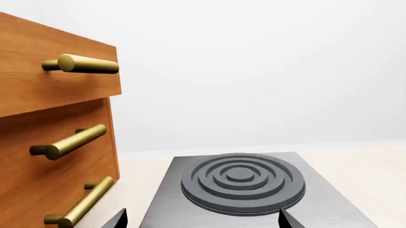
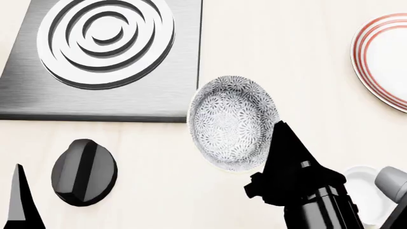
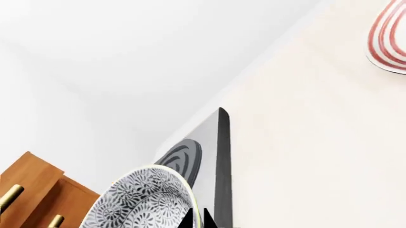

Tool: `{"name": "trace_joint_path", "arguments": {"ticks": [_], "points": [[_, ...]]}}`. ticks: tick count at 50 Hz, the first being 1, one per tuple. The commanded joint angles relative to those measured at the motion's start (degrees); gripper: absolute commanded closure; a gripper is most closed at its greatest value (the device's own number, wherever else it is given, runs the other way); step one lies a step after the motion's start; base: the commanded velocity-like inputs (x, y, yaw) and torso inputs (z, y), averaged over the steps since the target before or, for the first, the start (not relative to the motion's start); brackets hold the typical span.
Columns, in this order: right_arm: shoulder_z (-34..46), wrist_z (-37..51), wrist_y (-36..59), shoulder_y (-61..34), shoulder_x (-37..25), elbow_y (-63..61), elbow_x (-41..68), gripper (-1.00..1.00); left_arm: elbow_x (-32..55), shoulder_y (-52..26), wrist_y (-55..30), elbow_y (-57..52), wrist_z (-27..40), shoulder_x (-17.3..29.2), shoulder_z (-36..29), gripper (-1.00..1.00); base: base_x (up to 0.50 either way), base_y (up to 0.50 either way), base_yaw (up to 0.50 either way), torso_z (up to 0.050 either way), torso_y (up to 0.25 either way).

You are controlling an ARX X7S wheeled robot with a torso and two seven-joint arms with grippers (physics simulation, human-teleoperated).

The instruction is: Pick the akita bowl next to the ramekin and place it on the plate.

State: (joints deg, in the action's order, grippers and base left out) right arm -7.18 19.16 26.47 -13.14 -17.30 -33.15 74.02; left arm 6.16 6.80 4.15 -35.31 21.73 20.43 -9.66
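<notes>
The akita bowl [image 2: 230, 122], grey-and-white lacy, shows tilted in the head view, just right of the stove plate's near corner. My right gripper [image 2: 279, 131] is shut on its rim from the near right. In the right wrist view the bowl [image 3: 140, 200] rim runs between the two fingertips of the right gripper [image 3: 196, 219]. The plain white ramekin [image 2: 362, 190] sits behind my right arm, partly hidden. The red-ringed plate [image 2: 386, 56] lies far right, cut by the frame, and is also seen as the plate [image 3: 391, 37]. My left gripper [image 1: 201, 222] is open and holds nothing.
A steel stove plate [image 2: 146, 98] with a ringed burner [image 2: 105, 40] lies far left. A black knob [image 2: 84, 171] sits near it. A wooden drawer cabinet [image 1: 38, 156] with brass handles [image 1: 70, 141] stands beside the burner [image 1: 241, 183].
</notes>
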Motion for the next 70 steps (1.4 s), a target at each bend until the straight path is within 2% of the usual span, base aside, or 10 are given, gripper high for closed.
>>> {"name": "trace_joint_path", "arguments": {"ticks": [1,34,70], "points": [[-0.03,5.21,1.31,-4.80,-1.20,1.63,1.18,1.00,0.04,-0.04,-0.09,-0.04,0.21,0.22,-0.10,-1.00,0.00,0.00,0.00,0.000,0.000],[0.79,13.41,4.88,-15.49,-4.67,10.94,3.60,1.00,-0.10,-0.60,0.10,0.96,0.69,0.47,-0.85,-1.00,0.00,0.00,0.00,0.000,0.000],[0.51,14.06,4.77,-20.97,-6.31,17.56,3.63,1.00,0.30,-0.73,0.28,1.44,1.15,0.98,-1.27,-1.00,0.00,0.00,0.00,0.000,0.001]]}}
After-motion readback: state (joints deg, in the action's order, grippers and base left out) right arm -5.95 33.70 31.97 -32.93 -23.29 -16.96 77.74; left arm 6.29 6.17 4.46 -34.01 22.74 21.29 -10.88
